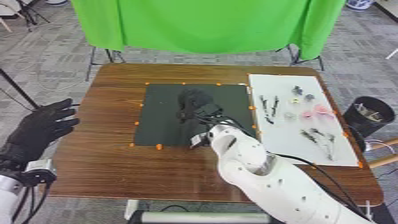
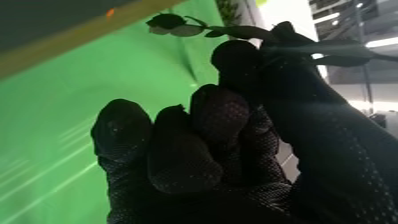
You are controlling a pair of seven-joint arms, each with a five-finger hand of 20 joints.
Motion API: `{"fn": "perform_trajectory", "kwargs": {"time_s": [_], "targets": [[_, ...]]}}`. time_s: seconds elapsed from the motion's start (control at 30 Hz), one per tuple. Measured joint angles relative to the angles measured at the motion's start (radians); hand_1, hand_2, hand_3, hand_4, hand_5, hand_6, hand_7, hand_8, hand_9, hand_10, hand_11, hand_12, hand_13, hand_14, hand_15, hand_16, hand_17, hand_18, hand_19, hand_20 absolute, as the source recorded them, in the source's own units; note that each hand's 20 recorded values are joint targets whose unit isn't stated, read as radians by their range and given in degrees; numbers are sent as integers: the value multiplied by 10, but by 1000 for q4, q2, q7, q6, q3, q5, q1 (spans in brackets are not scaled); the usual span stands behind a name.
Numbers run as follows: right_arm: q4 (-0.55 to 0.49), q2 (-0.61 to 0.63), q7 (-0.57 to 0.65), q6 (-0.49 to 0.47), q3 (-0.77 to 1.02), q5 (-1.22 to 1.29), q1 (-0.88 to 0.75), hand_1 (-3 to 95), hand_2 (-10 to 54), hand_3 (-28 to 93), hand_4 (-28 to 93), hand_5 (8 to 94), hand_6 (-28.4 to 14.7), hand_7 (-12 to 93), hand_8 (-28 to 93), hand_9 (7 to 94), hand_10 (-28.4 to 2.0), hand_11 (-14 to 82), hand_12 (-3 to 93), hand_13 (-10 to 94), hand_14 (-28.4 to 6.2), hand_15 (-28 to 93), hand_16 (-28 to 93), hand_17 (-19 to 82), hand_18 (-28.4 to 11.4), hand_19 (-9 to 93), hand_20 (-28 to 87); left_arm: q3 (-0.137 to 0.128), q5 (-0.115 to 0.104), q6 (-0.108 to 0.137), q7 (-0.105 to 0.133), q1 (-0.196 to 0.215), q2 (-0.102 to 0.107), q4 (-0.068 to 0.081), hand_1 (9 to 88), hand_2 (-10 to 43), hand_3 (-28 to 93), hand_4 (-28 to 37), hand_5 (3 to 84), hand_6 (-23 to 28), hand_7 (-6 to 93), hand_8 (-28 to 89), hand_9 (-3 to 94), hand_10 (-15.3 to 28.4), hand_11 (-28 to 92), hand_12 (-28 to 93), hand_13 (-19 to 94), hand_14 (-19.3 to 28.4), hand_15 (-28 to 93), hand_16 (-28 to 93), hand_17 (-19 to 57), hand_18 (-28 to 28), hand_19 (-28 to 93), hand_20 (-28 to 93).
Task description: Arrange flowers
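The right hand was over the black mat on the brown wooden table, while the left hand, its fingers spread, hung off the table's left side. Right of the mat, a white sheet held dark sprigs and pink blooms. A black bin stood right of the table; green cloth hung beyond it.

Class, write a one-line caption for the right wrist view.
A gloved right hand pinches a leafy flower stem before a green backdrop.

Dark leafy sprig in robot hand
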Motion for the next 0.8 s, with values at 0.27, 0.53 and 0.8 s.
{"fn": "perform_trajectory", "kwargs": {"time_s": [0.27,0.53,0.8], "targets": [[121,-86,30,29,-140,-14,52,345,-62,926,-110,638,-15,613,231,779,-88,578,653,748,-82,892,391,480,-213,932,507,103,4,-18,-23,-116,25,37,250,14,705,-271,308,43,190,-108,270,131,218,137,228,171,339,-19,-93,229,459,62],[218,-148,66,132,-242,-7,113,356,-57,919,-130,633,-15,613,228,771,-87,576,652,746,-81,891,393,479,-214,932,507,202,19,-56,-60,-253,45,74,251,14,705,-272,307,42,188,-107,269,131,219,137,228,171,338,-19,-93,229,460,62],[262,-170,83,173,-266,-7,141,363,-55,914,-139,632,-11,616,206,768,-87,578,640,743,-80,888,394,476,-215,932,502,230,26,-77,-74,-308,46,82,250,14,705,-271,307,42,189,-107,269,131,219,137,227,171,338,-18,-93,229,460,62]]}}
